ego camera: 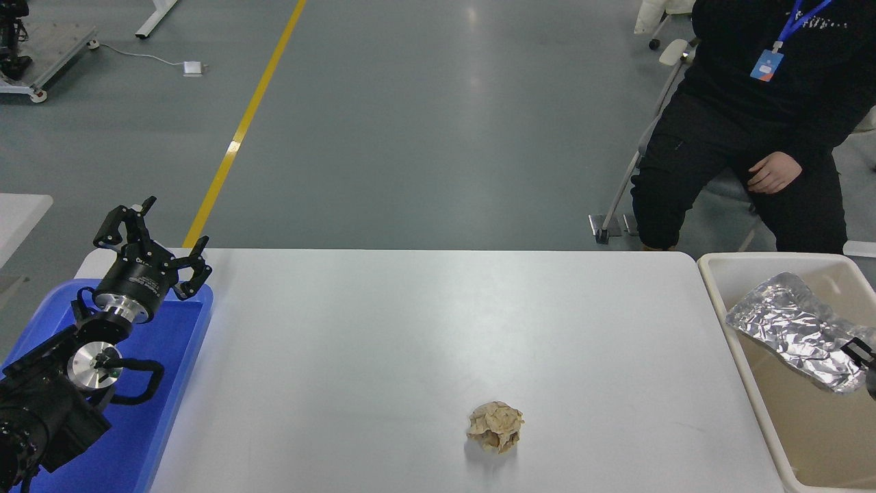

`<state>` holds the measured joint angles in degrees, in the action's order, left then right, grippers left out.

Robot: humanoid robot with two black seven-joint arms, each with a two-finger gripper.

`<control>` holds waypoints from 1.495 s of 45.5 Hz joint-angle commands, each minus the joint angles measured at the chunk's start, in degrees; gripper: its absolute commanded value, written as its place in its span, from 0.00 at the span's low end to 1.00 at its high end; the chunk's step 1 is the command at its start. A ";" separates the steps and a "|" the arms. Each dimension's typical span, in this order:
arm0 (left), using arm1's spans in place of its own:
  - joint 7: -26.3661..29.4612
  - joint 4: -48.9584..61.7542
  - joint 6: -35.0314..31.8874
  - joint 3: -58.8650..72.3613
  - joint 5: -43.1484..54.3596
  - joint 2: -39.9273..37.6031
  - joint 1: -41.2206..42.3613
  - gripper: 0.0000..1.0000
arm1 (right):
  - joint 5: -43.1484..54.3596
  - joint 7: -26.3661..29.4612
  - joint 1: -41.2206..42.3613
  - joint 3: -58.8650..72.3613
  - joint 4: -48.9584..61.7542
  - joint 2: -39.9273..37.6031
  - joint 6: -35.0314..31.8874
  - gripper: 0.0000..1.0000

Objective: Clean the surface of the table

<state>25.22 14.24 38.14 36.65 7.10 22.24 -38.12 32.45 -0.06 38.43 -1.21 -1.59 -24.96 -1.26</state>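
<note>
Robotics lab or industrial test hall. Evidence: wide grey painted floor (424, 123) with a yellow line (243, 123); wheeled equipment base (41, 48) and cable with a white power brick (192, 66) on the floor; black robot arm (61, 370); seated person (753, 116) wearing a lanyard badge (766, 65); white work surface (445, 356).

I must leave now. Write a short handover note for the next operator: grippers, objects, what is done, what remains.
Left gripper: open, parked above the blue tray, holding nothing.
Right gripper: only a tip shows at the right edge, touching the foil sheet; grip unclear.
Foil is at the beige bin; unclear whether it is released yet.
Left to do: the crumpled brown paper ball lies on the table surface, near the front.
</note>
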 commanded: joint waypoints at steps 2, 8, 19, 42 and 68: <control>0.00 0.00 0.00 0.00 0.02 0.00 -0.03 1.00 | -4.59 1.29 -0.29 -0.20 0.01 0.88 1.70 1.00; 0.00 0.00 0.00 0.00 -0.06 0.00 -0.03 1.00 | -5.29 1.03 0.77 -1.16 -1.75 -0.35 1.35 1.00; 0.00 0.00 0.00 0.00 -0.06 0.00 -0.03 1.00 | -6.17 -0.81 4.81 -8.79 -24.94 -10.10 1.70 1.00; 0.00 0.00 0.00 0.00 0.02 0.00 -0.03 1.00 | -6.17 -1.08 2.00 -48.71 -44.65 0.43 1.35 1.00; 0.00 0.00 0.00 0.00 0.02 0.00 -0.03 1.00 | -1.34 -16.72 -4.77 -59.70 -39.11 21.53 1.97 1.00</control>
<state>25.22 14.23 38.14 36.65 7.11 22.23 -38.14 27.77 -11.64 35.34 -58.62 -42.59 -9.21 0.60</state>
